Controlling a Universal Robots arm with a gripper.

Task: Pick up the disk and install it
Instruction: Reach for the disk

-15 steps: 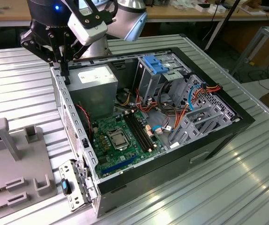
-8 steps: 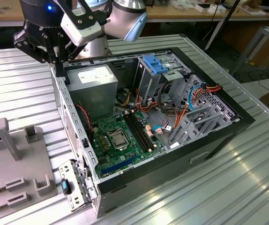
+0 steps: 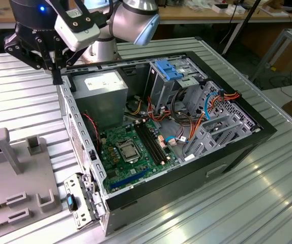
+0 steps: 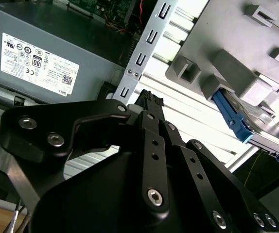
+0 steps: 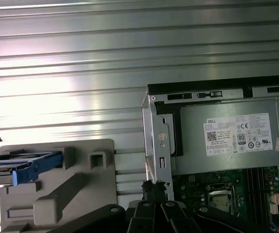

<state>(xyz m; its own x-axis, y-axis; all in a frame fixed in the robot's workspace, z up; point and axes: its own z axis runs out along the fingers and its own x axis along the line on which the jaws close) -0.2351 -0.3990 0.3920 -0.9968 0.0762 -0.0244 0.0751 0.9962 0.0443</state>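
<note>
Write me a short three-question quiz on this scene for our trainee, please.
1. True or false: the gripper holds the disk.
2. Where does the disk rest? A) in the grey holder B) inside the computer C) on the bare table
3. What colour are the disk's side rails?
Key: 1 false, the shut gripper holds nothing; 2 A; 3 blue.

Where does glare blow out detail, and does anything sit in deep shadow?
Second wrist view: table strips beside the grey holder blown white, gripper body dark. First wrist view: bright band across the table. Exterior view: just soft sheen on the table.
</note>
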